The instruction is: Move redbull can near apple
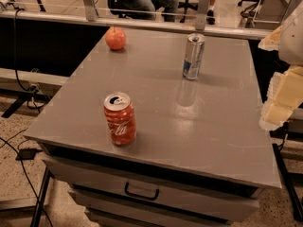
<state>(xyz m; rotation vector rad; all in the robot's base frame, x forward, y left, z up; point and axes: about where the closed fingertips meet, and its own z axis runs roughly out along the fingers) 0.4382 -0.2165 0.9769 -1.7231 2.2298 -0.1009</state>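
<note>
Table (213, 126), grey and flat-topped, fills most of the view. A drawer with a dark handle (141, 192) sits under its front edge, and its lower part is cut off at the bottom.

The gripper (281, 96) hangs just off the table's right edge, about halfway along it. It shows only as pale cream blocks, partly cut off by the side of the view, and it is fully open. It holds nothing that can be seen and touches nothing on the table.

The Coca-Cola can (120, 119), red and upright, stands near the table's front edge, left of the middle.

The redbull can (193, 56) stands upright toward the table's far edge, right of the middle. Its long axis is vertical and its silver top faces up. It is free of the gripper.

The apple (115, 38) rests at the table's far left corner, well apart from both cans, with its stem barely visible.
</note>
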